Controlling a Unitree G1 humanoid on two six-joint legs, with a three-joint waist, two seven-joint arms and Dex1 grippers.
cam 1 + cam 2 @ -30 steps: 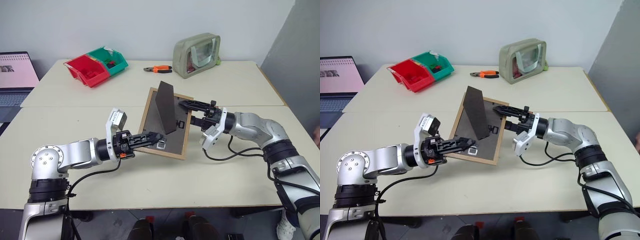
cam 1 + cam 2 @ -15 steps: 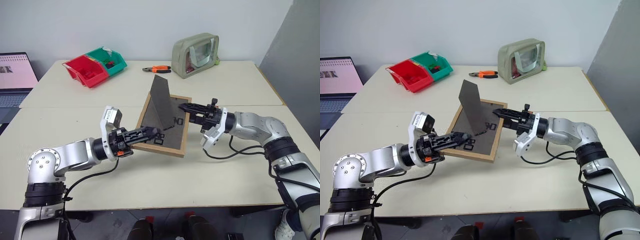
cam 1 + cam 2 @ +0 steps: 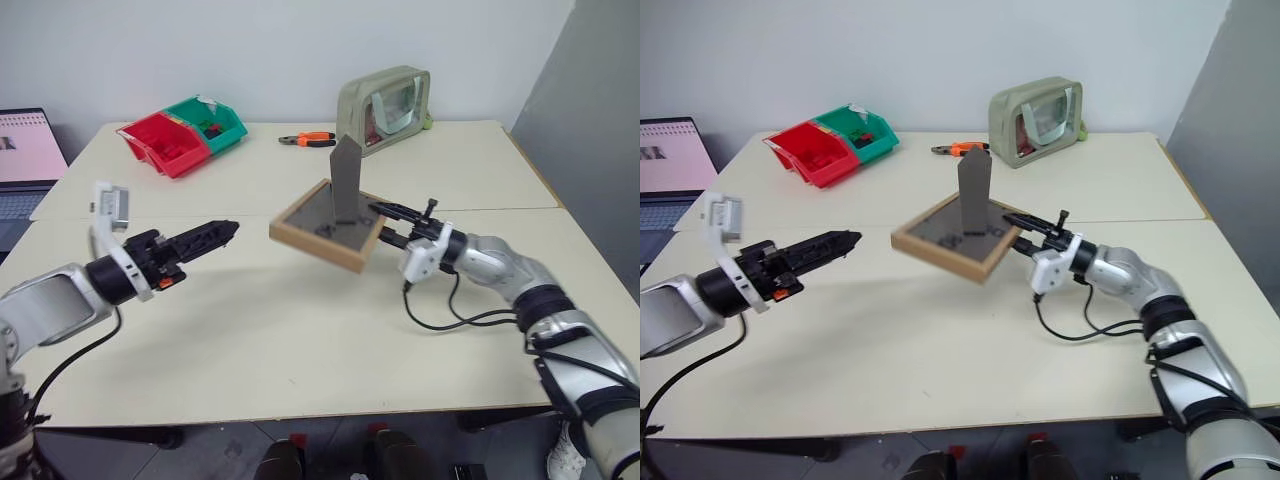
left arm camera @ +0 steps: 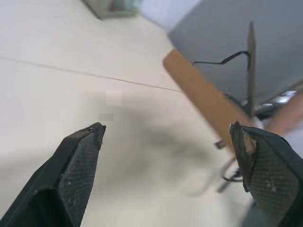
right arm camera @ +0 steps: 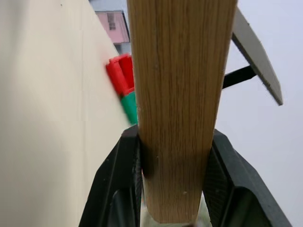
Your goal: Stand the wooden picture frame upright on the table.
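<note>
Off the wooden picture frame (image 3: 327, 225), the left tool (image 3: 222, 231) has withdrawn, open.

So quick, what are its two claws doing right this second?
Left gripper: open, holding nothing, off to the side of the frame.
Right gripper: shut on the wooden picture frame, holding it above the table.

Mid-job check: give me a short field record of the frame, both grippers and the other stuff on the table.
frame: wooden picture frame lifted off the table, back side up, stand folded out and sticking up
right gripper: right gripper clamped on the frame's edge
left gripper: left gripper open, apart from the frame
background: red bin, green bin, pliers, pouch, laptop
</note>
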